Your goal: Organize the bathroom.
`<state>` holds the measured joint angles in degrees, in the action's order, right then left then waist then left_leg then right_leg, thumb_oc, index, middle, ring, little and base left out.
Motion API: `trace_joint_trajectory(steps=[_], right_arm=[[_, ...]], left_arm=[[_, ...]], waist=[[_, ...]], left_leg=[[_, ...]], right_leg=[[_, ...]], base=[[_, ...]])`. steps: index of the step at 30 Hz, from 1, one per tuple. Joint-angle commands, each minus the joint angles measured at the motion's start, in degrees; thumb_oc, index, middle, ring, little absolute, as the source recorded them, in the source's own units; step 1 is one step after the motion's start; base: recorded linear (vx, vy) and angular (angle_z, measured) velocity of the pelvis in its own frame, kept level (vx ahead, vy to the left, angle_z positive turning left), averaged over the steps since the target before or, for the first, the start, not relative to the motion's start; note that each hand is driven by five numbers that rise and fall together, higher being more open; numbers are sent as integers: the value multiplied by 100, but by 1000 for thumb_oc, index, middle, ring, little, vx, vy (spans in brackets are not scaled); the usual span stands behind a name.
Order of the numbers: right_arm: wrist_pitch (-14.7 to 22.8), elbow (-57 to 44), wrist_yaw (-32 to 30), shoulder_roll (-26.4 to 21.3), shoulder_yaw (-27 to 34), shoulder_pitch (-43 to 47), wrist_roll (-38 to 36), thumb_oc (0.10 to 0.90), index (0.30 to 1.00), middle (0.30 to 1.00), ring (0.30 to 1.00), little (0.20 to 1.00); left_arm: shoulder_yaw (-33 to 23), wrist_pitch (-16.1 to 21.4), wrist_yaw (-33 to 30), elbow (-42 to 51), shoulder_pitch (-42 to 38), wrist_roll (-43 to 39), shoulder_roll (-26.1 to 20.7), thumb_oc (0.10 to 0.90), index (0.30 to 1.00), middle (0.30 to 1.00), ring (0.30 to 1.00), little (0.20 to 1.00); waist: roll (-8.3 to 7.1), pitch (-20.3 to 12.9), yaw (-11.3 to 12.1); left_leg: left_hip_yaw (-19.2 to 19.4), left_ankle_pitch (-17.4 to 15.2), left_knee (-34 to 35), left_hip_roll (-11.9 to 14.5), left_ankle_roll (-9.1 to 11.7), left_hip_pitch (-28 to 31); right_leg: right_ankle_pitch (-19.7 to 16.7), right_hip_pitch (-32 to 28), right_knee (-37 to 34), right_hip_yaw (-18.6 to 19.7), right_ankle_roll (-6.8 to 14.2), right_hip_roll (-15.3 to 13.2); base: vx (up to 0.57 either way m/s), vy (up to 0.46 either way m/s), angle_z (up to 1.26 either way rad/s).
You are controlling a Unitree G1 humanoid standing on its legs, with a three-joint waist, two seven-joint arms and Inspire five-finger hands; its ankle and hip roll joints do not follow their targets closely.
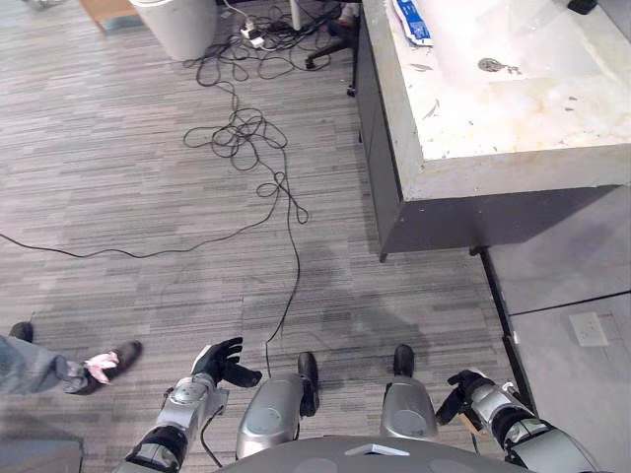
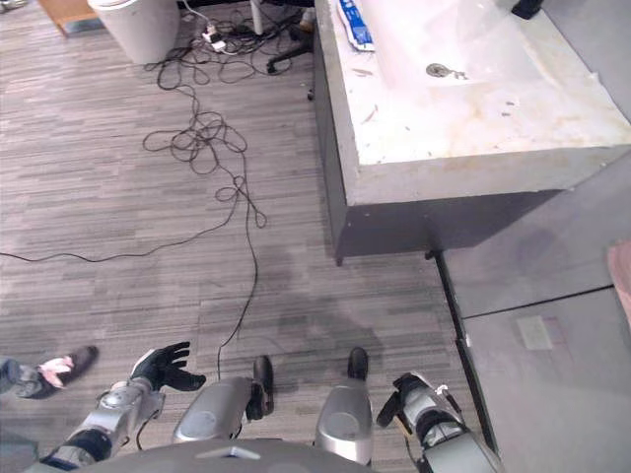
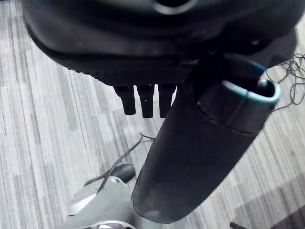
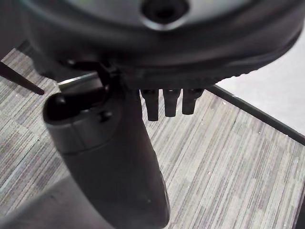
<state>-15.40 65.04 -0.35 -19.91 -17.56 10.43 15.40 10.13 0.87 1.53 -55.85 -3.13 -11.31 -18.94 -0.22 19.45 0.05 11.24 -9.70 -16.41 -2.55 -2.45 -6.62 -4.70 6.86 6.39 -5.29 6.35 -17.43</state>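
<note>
A pale stone vanity counter with a shallow sink and a round drain stands at the upper right on a dark cabinet. A blue and white tube lies on its far left edge, and a dark object sits at the back corner. My left hand hangs low over the grey striped floor with its fingers spread open and nothing in it; in the left wrist view its thumb sticks out straight. My right hand hangs low on the other side, empty, its fingers relaxed.
Black cables snake across the floor from a power strip at the back. A white toilet stands at the back left, with a chair base beside the cabinet. A person's shoe shows at the lower left. Grey tile lies right.
</note>
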Motion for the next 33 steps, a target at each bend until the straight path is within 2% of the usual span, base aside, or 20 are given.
trace_joint_trajectory(steps=[1, 3, 4, 5, 7, 9, 10, 12, 14, 15, 17, 19, 20, 22, 23, 25, 27, 30, 32, 33], right_arm=[[195, -603, 164, -504, -318, -77, 383, 800, 900, 900, 900, 900], [182, -660, 186, -511, -347, -91, 366, 800, 900, 900, 900, 900], [247, -750, 188, -519, -409, -183, 306, 800, 900, 900, 900, 900], [343, -731, 161, -502, -429, -203, 341, 800, 900, 900, 900, 900], [519, -635, 137, -495, -493, -79, 467, 800, 900, 900, 900, 900], [518, -619, 121, -488, -489, -54, 480, 800, 900, 900, 900, 900], [523, -567, 44, -488, -547, -30, 338, 800, 900, 900, 900, 900], [448, -570, -54, -472, -488, -30, 161, 800, 900, 900, 900, 900], [431, -570, -55, -476, -482, -26, 158, 800, 900, 900, 900, 900], [395, -519, -54, -498, -524, 8, 152, 800, 900, 900, 900, 900], [465, -370, -109, -496, -535, 66, 121, 800, 900, 900, 900, 900], [521, -294, -204, -479, -524, 76, 101, 800, 900, 900, 900, 900], [512, -292, -195, -480, -511, 81, 106, 800, 900, 900, 900, 900], [526, -284, -281, -520, -457, 156, 5, 800, 900, 900, 900, 900], [519, -283, -315, -534, -453, 184, -39, 800, 900, 900, 900, 900], [452, -282, -315, -523, -451, 276, -79, 800, 900, 900, 900, 900], [453, -328, -275, -532, -374, 257, -6, 800, 900, 900, 900, 900], [471, -355, -290, -518, -208, 148, 70, 800, 900, 900, 900, 900], [513, -333, -268, -544, -153, 118, 284, 800, 900, 900, 900, 900], [513, -333, -268, -544, -153, 118, 284, 800, 900, 900, 900, 900]], left_arm=[[-560, -26, -264, 393, 343, 122, -286, 800, 900, 900, 900, 900], [-573, -17, -282, 394, 371, 141, -289, 800, 900, 900, 900, 900], [-524, 42, -305, 383, 424, 99, -331, 800, 900, 900, 900, 900], [-497, 85, -337, 396, 410, 72, -369, 800, 900, 900, 900, 900], [-577, 124, -403, 439, 264, -112, -410, 800, 900, 900, 900, 900], [-559, 137, -409, 428, 223, -152, -400, 800, 900, 900, 900, 900], [-538, 188, -352, 409, 135, -163, -337, 800, 900, 900, 900, 900], [-417, 326, -347, 386, 85, -123, -220, 800, 900, 900, 900, 900], [-404, 355, -355, 387, 77, -173, -196, 800, 900, 900, 900, 900], [-418, 424, -422, 399, 62, -341, -100, 800, 900, 900, 900, 900], [-413, 478, -418, 328, 54, -337, -62, 800, 900, 900, 900, 900], [-375, 539, -387, 284, 75, -356, -72, 800, 900, 900, 900, 900], [-366, 531, -386, 299, 74, -358, -78, 800, 900, 900, 900, 900], [-309, 527, -361, 426, 96, -392, -135, 800, 900, 900, 900, 900], [-288, 531, -349, 461, 92, -382, -146, 800, 900, 900, 900, 900], [-282, 456, -348, 546, 94, -376, -162, 800, 900, 900, 900, 900], [-241, 357, -355, 600, 47, -287, -148, 800, 900, 900, 900, 900], [-114, 322, -344, 530, -69, -256, -166, 800, 900, 900, 900, 900], [-154, 291, -318, 525, -77, -272, -186, 800, 900, 900, 900, 900], [-154, 291, -318, 525, -77, -272, -186, 800, 900, 900, 900, 900]], waist=[[16, -62, 269], [5, -77, 238], [-57, -83, 76], [-85, -39, 6], [-56, 85, -19], [-47, 104, -48], [-27, 102, -109], [27, 57, -115], [24, 54, -104], [-45, 43, -45], [-11, -22, -59], [100, -86, -70], [122, -83, -63], [216, -73, -12], [235, -61, 9], [186, -32, 64], [169, -28, 58], [137, -27, 42], [85, 2, 157], [85, 2, 157]], left_leg=[[338, 175, 525, 774, 398, 747], [363, 197, 560, 774, 396, 763], [265, 159, 648, 634, 376, 823], [231, 91, 675, 537, 342, 845], [475, -18, 461, 522, 301, 712], [418, -42, 374, 519, 322, 676], [391, -136, 73, 538, 396, 585], [6, 355, -914, 587, 636, 257], [-129, 466, -1192, 578, 672, 126], [-585, 722, -1758, 594, 653, -239], [-658, 822, -1114, 952, 649, 54], [-838, 1049, 132, 1410, 758, 505], [-873, 1123, 296, 1479, 794, 537], [-1120, 1488, 920, 1858, 965, 560], [-1212, 1513, 988, 1905, 978, 513], [-1499, 1189, 653, 1887, 1006, 454], [-1339, 823, 439, 1756, 935, 426], [-925, 213, -166, 1345, 755, 198], [-769, -122, -442, 1076, 690, 174], [-769, -122, -442, 1076, 690, 174]], right_leg=[[-21, 161, 640, -702, 616, -83], [15, 180, 593, -682, 602, 17], [7, 373, 349, -502, 539, 444], [-30, 558, 354, -522, 525, 575], [114, 576, 416, -677, 368, 651], [167, 578, 432, -598, 324, 705], [291, 505, 441, -520, 201, 766], [508, 363, 536, -478, -87, 881], [550, 340, 566, -459, -142, 890], [649, 258, 678, -293, -291, 872], [784, 246, 783, -177, -288, 887], [896, 267, 901, -40, -170, 893], [908, 266, 911, -11, -146, 891], [938, 269, 947, 240, 22, 751], [953, 273, 976, 333, 72, 690], [879, 373, 1142, 617, 290, 375], [821, 344, 1166, 620, 407, 142], [558, 165, 995, 541, 581, -301], [10, 89, 689, 348, 656, -747], [10, 89, 689, 348, 656, -747]], base=[[114, 157, -84], [101, 42, -110], [135, 15, -88], [121, -2, -23], [7, -48, 42], [18, -48, 47], [105, -79, 32], [125, -65, 27], [88, 25, 32], [130, 121, -1], [181, 255, -18], [163, 343, -35], [108, 301, -21], [100, 421, -1], [121, 538, 10], [87, 466, -7], [87, 414, -65], [112, 539, -28], [102, 446, 26], [73, 309, -17]])
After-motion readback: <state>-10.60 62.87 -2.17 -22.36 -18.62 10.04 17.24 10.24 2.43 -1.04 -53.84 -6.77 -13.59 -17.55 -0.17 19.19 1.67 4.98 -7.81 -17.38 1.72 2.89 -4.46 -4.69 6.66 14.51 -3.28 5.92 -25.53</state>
